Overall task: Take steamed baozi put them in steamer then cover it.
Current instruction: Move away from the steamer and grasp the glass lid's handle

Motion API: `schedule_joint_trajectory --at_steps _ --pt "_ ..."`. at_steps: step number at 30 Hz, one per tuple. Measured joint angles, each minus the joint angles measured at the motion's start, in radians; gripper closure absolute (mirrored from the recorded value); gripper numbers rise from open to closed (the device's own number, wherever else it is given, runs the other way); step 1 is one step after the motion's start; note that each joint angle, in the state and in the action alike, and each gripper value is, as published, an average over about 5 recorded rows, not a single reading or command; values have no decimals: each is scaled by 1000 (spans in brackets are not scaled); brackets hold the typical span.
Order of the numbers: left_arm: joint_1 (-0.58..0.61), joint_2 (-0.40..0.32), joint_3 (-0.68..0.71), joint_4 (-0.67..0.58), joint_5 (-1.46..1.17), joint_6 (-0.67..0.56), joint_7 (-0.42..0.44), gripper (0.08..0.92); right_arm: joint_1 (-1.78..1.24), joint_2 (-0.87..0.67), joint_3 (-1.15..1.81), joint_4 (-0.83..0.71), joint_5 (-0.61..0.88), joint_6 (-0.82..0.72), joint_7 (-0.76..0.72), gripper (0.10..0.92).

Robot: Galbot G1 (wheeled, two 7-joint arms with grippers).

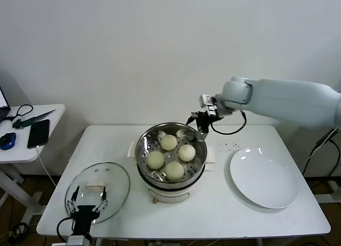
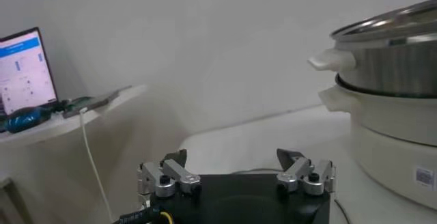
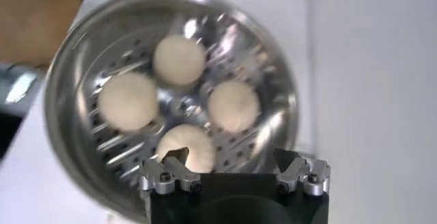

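Note:
The steamer [image 1: 144, 169] stands mid-table, a shiny steel pot on a white base. Several cream-white baozi lie on its perforated floor, among them one at the back [image 1: 169, 142] and one at the front [image 1: 174, 171]. My right gripper [image 1: 197, 126] hovers open and empty over the pot's far right rim. In the right wrist view it [image 3: 232, 161] hangs above the steamer [image 3: 68, 61], with a baozi [image 3: 188, 147] just beyond its fingers. My left gripper [image 1: 89, 196] waits open at the table's front left, over the glass lid [image 1: 114, 177]. The left wrist view shows that gripper [image 2: 234, 158] empty and the steamer [image 2: 389, 68] farther off.
An empty white plate [image 1: 264, 177] lies right of the steamer. A small side table [image 1: 32, 145] at the far left holds a phone [image 1: 38, 133] and cables. A lit screen [image 2: 24, 72] stands on it.

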Motion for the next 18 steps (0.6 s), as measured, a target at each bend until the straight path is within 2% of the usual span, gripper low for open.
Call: schedule_joint_trajectory --at_steps 11,18 --pt "20 -8 -24 -17 26 -21 1 177 -369 -243 400 103 -41 160 261 203" --pt "15 -20 -28 -30 71 -20 7 177 -709 -322 769 171 -90 207 379 203"
